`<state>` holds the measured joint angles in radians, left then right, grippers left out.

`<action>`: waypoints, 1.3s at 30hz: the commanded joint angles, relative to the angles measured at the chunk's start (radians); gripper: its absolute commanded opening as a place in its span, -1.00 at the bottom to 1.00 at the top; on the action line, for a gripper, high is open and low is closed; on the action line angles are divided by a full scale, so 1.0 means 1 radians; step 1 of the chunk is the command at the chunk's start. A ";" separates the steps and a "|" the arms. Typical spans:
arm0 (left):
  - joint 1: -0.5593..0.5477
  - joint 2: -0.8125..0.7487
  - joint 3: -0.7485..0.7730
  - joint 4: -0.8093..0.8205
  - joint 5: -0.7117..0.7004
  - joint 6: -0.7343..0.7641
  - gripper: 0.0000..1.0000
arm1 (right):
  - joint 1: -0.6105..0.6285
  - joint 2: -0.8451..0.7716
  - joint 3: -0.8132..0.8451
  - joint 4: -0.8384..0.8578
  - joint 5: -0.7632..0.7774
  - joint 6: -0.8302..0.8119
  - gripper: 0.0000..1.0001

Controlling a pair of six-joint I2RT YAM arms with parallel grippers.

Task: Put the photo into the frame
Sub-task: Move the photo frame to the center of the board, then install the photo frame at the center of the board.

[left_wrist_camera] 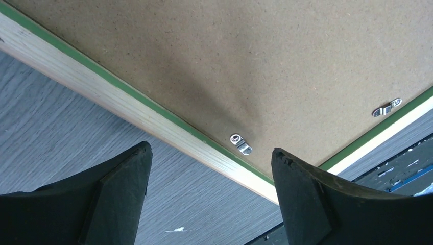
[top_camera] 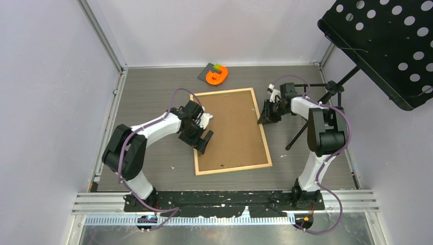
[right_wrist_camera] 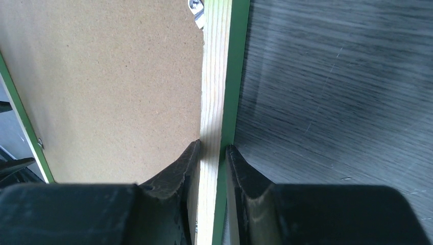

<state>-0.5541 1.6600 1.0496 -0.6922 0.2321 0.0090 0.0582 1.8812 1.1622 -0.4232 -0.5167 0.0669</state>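
One frame [right_wrist_camera: 214,76] rail partly hidden within the right gripper [right_wrist_camera: 212,149]

- Grey wood-grain bench [top_camera: 153,92] runs under both pairs of jaws.
- Frame [top_camera: 232,169], pale wood edged in green, lies on it; its right rail is pinched in the right jaws, and its left rail is just ahead of the left jaws.
- Brown backing board [top_camera: 230,130] fills the frame.
- Orange piece [top_camera: 217,75] on a dark pad [top_camera: 204,71], well beyond both jaws.
- Black stand legs [top_camera: 301,133], right of the right jaws.
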 commanded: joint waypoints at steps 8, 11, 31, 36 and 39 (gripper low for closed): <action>0.005 0.006 -0.002 -0.001 -0.015 -0.070 0.62 | -0.006 -0.005 0.000 0.054 -0.011 0.008 -0.89; 0.005 0.007 0.003 -0.003 -0.032 -0.078 0.51 | -0.005 -0.001 0.002 0.056 -0.019 0.010 -0.89; -0.068 0.025 0.007 -0.007 -0.137 -0.111 0.44 | -0.005 0.010 0.001 0.060 -0.043 0.010 -0.89; -0.083 0.003 -0.008 0.000 -0.176 -0.109 0.42 | -0.005 0.010 0.001 0.060 -0.049 0.012 -0.89; -0.099 0.008 -0.002 -0.006 -0.196 -0.104 0.40 | -0.005 0.009 0.002 0.061 -0.053 0.013 -0.89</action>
<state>-0.6304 1.6821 1.0477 -0.6945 0.0780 -0.0975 0.0566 1.8858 1.1610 -0.4183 -0.5400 0.0673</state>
